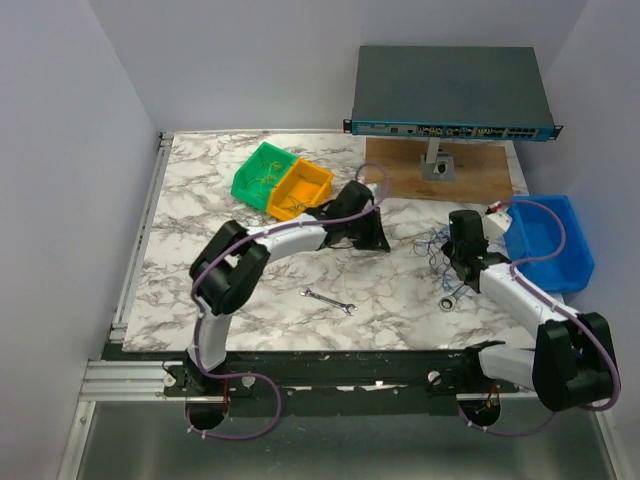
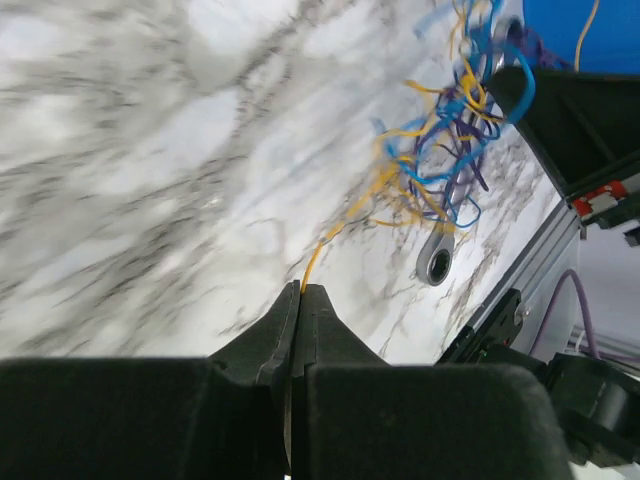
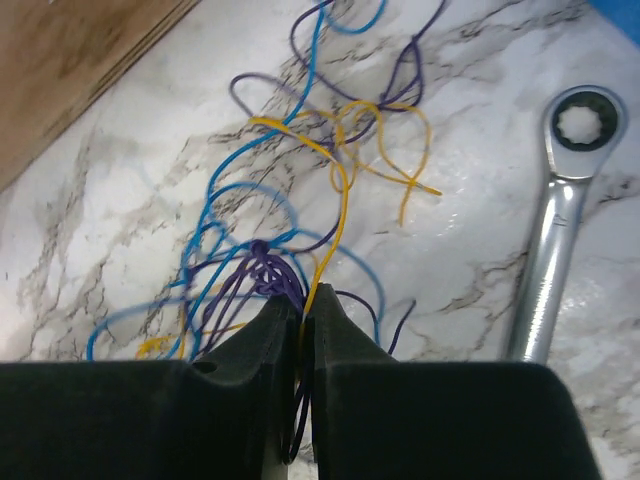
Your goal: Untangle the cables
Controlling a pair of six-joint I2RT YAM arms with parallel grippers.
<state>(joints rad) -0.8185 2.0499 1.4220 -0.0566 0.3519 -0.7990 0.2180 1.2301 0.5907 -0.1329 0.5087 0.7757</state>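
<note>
Pinching a thin yellow strand point(image 2: 322, 245) in the closed black left gripper point(image 2: 301, 292); trailing rightward into the tangled blue, yellow and purple cables point(image 2: 450, 150) on the white marble tabletop point(image 2: 150, 150); clamping their near loops in the closed black right gripper point(image 3: 303, 310). Judging untangling well under way.

Left arm point(image 1: 285, 238): white tubular links, black rounded joint housings. Right arm point(image 1: 510, 292): same build.

Thin purple cable point(image 1: 245, 436) on each arm loops out just below the silver aluminium rail point(image 1: 120, 378), then runs along the links beyond that rail.

Left gripper point(image 2: 300, 290): matte black, two wedge-shaped fingers tapering to narrow tips. Right gripper point(image 3: 300, 305): identical black wedges.

Small white block with red mark point(image 1: 497, 211) at the right wrist, well beyond the rail.
</note>
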